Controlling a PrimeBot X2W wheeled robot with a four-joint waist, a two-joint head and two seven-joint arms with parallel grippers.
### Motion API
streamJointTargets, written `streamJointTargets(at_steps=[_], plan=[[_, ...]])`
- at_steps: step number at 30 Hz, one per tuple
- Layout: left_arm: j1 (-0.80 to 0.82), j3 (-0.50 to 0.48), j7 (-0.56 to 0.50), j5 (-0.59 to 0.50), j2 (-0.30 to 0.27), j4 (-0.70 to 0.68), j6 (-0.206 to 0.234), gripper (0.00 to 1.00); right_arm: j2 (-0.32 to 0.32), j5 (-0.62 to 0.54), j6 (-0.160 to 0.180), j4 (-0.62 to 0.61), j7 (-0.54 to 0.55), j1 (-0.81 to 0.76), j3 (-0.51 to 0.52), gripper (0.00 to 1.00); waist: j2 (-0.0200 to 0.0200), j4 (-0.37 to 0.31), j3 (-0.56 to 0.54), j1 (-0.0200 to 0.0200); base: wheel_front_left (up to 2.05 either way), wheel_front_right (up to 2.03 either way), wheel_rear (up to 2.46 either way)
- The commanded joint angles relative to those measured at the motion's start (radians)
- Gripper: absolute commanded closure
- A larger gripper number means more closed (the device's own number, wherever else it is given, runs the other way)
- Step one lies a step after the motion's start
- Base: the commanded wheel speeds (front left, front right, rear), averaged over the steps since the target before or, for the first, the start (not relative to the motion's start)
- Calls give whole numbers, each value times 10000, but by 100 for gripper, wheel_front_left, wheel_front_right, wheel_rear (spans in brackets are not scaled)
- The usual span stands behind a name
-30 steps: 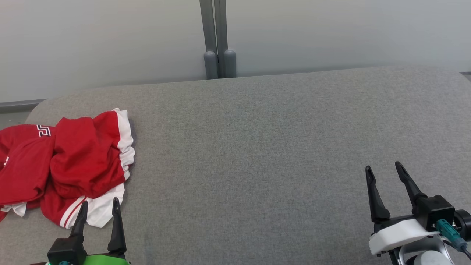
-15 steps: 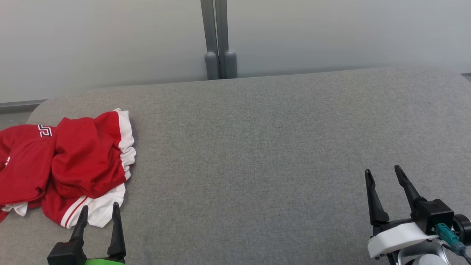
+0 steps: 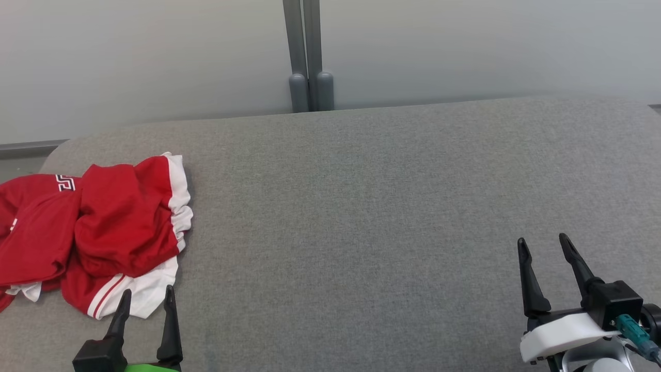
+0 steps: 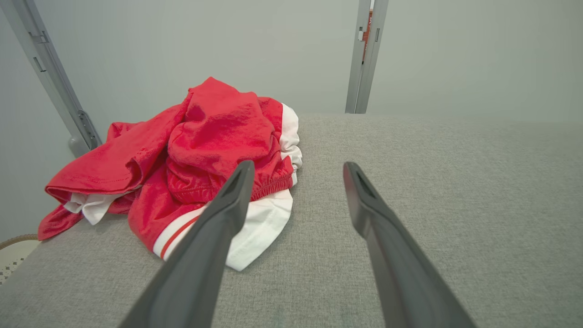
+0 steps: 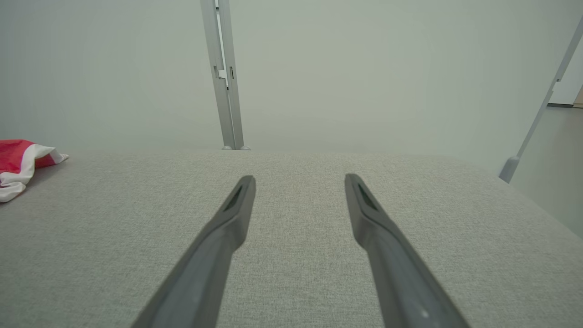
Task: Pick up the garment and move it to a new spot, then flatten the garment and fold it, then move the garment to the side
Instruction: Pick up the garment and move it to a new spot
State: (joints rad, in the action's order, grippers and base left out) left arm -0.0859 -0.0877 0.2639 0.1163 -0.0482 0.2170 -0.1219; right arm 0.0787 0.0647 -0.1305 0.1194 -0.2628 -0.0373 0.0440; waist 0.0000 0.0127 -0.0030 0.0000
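Near the bench (image 3: 361, 206) left edge: ease left gripper (image 3: 147, 290), jaws wide and empty, onto the garment (image 3: 119, 222) hem, pinch deep. Leave right gripper (image 3: 542, 238), equally wide, parked.

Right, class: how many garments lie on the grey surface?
1: a crumpled red-and-white garment at the grey surface's left end; another could hide inside the heap.

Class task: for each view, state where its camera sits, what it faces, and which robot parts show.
Head view: on the head, facing forward and down at the grey surface and garment; left hand and right hand show.
Left wrist view: on the left wrist, facing the garment along its open fingers.
Right wrist view: on the right wrist, facing the wall past its open fingers.
All three share the garment.
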Motion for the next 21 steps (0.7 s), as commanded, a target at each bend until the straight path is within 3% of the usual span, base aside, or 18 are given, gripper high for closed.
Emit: streamJointTargets(at_steps=[1,4,14,21], plan=[[98,42,9,58,-45,13,-11,0,32,25,-4,-75,-31,-183,44,0,0,221,-21,0,0,0,0],[116,94,9,67,-45,31,-2,0,41,20,-4,-125,-31,-258,34,0,0,694,-67,0,0,0,0],[-429,-154,8,72,-46,-22,73,0,-37,169,-4,36,-31,-44,-777,0,0,3312,-314,0,0,0,0],[-630,-372,8,171,-42,-313,30,0,-43,242,-4,165,-31,254,-1387,0,0,3680,-300,0,0,0,0]])
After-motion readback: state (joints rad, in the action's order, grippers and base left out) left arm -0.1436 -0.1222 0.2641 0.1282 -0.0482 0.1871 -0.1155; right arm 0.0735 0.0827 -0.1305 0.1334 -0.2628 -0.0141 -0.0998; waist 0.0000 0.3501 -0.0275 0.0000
